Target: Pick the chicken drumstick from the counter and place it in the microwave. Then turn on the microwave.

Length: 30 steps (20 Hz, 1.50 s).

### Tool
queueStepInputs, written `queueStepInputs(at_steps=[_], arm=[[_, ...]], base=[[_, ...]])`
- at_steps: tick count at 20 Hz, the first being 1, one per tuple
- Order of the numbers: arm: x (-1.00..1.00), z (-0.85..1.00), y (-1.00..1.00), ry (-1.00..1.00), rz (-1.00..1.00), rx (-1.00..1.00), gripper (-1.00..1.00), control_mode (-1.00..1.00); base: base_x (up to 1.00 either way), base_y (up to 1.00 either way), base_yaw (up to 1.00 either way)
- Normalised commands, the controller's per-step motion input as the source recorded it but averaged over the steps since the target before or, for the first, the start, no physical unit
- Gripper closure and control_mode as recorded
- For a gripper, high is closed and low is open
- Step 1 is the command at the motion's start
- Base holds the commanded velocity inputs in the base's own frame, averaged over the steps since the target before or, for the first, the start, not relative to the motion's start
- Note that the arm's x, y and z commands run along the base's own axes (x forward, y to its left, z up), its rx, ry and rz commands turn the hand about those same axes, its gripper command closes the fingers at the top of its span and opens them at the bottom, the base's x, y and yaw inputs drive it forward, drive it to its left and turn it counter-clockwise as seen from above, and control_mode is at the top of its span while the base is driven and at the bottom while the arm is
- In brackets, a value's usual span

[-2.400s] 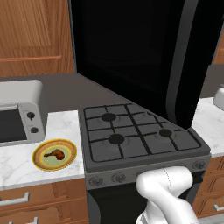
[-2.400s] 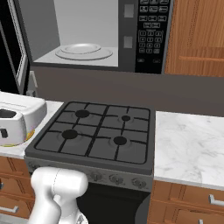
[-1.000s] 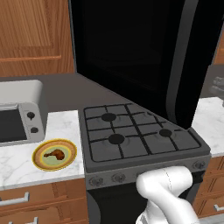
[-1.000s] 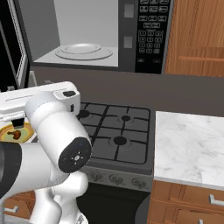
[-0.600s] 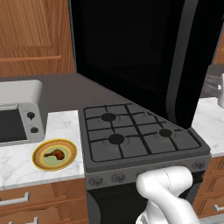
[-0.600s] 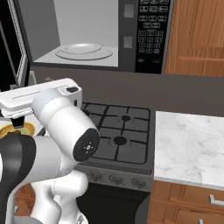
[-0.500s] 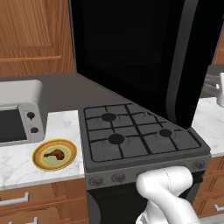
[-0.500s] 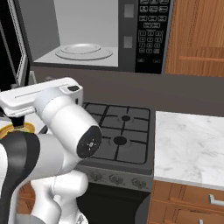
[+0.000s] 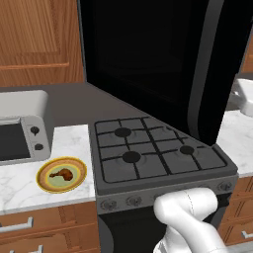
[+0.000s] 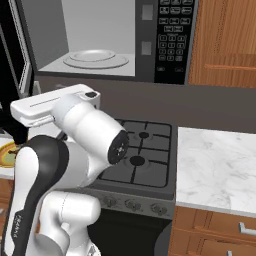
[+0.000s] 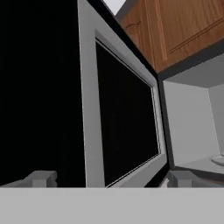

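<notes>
In the left base view the chicken drumstick (image 9: 63, 173) lies on a yellow plate (image 9: 45, 184) on the counter (image 9: 20, 185) beside the stovetop (image 9: 148, 158), while the right base view reveals the microwave (image 10: 107, 40) interior and turntable (image 10: 97, 58), and the hand view shows the gripper (image 11: 111, 178) spread wide, empty, facing the open door (image 11: 120, 118).

We note the stove (image 9: 158, 158) set between two stretches of counter (image 9: 17, 183). Left of the stove, a plate (image 9: 62, 174) lies on the counter with the drumstick (image 9: 63, 173) on it. Behind the plate, further left, stands the toaster oven (image 9: 20, 131). Above the stove hangs the microwave (image 10: 115, 40), door (image 9: 148, 59) swung out over the burners, turntable (image 10: 97, 58) inside. Cabinets (image 10: 225, 40) flank it.
</notes>
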Motion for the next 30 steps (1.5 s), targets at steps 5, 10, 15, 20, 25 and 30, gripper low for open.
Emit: queueStepInputs(at_steps=[5,10,15,20,25,30], arm=[[0.18,-0.06,0.0,0.0,0.09,0.0,-1.0,-1.0],[0.14,-0.09,0.07,-0.01,0.09,0.0,-1.0,-1.0],[0.13,-0.04,0.05,-0.01,0.09,0.0,-1.0,-1.0],[0.09,-0.02,0.07,-0.01,0.08,0.0,-1.0,-1.0],[0.12,-0.04,0.07,-0.01,0.08,0.0,-1.0,-1.0],[0.15,-0.06,0.05,0.0,0.08,0.0,-1.0,-1.0]], base=[[0.0,0.0,0.0],[0.0,0.0,0.0],[0.0,0.0,0.0],[0.0,0.0,0.0],[0.0,0.0,0.0],[0.0,0.0,0.0]])
